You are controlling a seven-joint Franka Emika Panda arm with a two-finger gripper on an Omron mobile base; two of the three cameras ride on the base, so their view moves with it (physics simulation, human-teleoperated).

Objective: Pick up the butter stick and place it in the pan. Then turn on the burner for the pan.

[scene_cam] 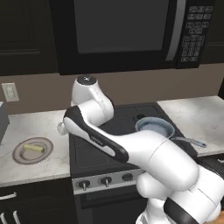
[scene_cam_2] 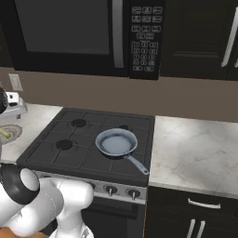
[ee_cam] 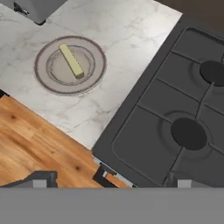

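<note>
Hovering high, gripper (ee_cam: 109, 183) jaws apart, nothing held. Butter stick (ee_cam: 71, 61) lies diagonally on plate (ee_cam: 46, 83) at 10 o'clock in hand view; pan (scene_cam_2: 116, 142) waits on stove (scene_cam_2: 51, 153). Risk: descending off-centre or misaligned, nudging the stick or catching the plate rim.

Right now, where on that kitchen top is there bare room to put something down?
The marble counter right of the stove lies bare up to the wall. Left of the stove, a bare strip runs between the stove's edge and the plate holding the butter stick. The stove's right side is crowded by the pan.
</note>
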